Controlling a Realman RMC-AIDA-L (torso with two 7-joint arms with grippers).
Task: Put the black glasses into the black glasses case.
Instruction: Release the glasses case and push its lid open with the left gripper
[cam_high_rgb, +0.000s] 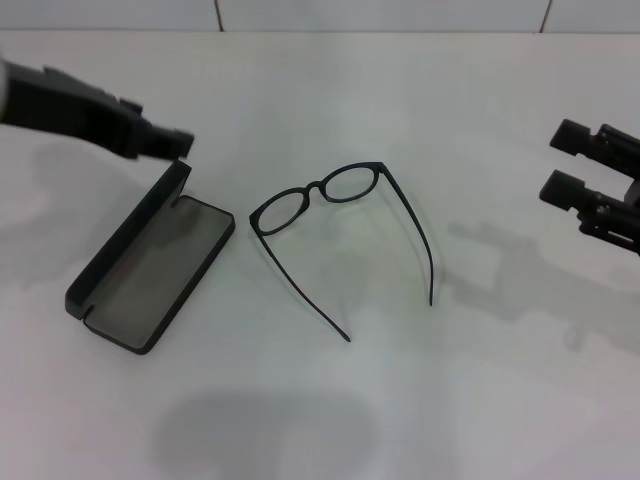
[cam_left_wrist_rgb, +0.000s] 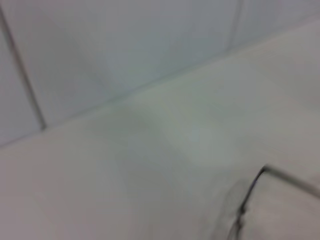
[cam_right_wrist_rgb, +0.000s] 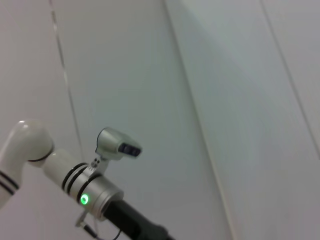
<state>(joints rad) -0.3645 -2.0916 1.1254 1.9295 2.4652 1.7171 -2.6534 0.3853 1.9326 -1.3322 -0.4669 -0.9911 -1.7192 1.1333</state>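
You see a smooth, matt white counter (cam_high_rgb: 400, 400), thin black glasses (cam_high_rgb: 330, 190) with clear lenses, and a matt black glasses case (cam_high_rgb: 150, 260) lined in grey.

Head camera downward; wrist cameras wallward.

White desk (cam_high_rgb: 330, 420), black glasses case (cam_high_rgb: 150, 265) lying open on its left side with grey lining up, black glasses (cam_high_rgb: 325, 195) just beside it toward the middle, temple arms unfolded, apart from the case
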